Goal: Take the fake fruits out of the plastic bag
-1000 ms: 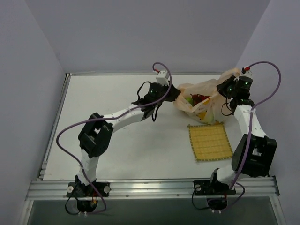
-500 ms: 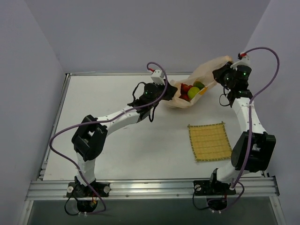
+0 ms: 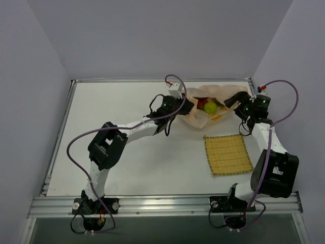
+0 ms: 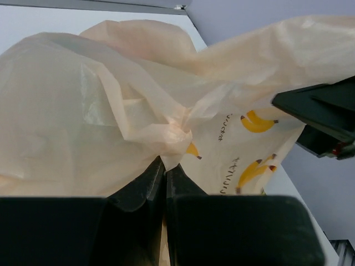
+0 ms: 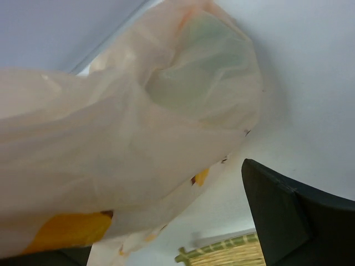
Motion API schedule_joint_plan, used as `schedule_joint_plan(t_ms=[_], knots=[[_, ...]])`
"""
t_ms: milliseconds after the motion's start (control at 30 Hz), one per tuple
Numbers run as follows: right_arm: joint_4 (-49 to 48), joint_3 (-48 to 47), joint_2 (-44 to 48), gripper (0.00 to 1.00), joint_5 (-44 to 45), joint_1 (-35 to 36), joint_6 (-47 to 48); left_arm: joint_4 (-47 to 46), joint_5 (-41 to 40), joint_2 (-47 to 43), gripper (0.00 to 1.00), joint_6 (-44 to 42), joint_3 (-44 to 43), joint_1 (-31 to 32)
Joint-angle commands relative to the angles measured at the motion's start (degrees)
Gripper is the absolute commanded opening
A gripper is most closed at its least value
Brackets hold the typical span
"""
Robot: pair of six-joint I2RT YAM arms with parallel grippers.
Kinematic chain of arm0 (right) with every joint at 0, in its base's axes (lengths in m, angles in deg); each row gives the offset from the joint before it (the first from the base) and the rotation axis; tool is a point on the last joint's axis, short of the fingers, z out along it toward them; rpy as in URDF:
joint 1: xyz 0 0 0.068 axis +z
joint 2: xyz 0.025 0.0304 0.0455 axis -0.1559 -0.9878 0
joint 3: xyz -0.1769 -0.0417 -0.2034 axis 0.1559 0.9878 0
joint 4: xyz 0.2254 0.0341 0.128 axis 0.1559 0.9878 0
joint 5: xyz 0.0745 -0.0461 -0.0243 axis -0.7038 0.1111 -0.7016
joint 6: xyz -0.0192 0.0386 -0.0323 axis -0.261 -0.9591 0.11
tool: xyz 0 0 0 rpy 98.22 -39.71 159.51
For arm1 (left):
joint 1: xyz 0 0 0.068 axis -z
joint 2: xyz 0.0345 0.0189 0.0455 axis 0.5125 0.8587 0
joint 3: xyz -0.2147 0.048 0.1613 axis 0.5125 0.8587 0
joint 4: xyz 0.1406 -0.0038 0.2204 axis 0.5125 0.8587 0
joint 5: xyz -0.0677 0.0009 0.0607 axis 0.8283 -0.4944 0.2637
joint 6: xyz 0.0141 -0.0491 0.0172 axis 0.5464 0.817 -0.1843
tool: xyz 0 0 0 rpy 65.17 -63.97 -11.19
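The bag point(image 3: 199, 120) is a thin, crinkled, translucent cream-peach sack lying slumped on the far right part of the bench point(image 3: 127, 152). Its mouth is spread open and faces up. Yellow banana prints point(image 4: 258, 122) and small lettering mark its film. Inside the opening sit the fruits: one round, glossy green fruit point(image 3: 210, 107) near the middle, with small red fruits point(image 3: 202, 100) just behind it towards the far-left side. How many red ones there are cannot be told. A bunched fold of the bag's left edge is pinched between the closed fingers of the left end effector point(image 4: 165, 166). From the right wrist view, the film point(image 5: 111, 138) billows in loose folds, with a pale green patch showing through it.
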Motion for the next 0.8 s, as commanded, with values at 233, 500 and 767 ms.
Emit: schedule_joint_plan(t_ms=[233,500,767], knots=[[-1.8,-4.1,16.5,1.00,-18.2,0.2,-0.8,-2.9,1.4,1.1,0.02,3.4,-10.4,0.1],[1.1,1.7,15.6,1.00,-8.7,0.1,-4.0,-3.5,1.1,1.9,0.02,4.8,-12.5,0.0],[3.7,-8.7,7.7,0.82,-8.8,1.8,-2.5,-5.5,0.8,1.4,0.02,6.8,-10.1,-1.5]])
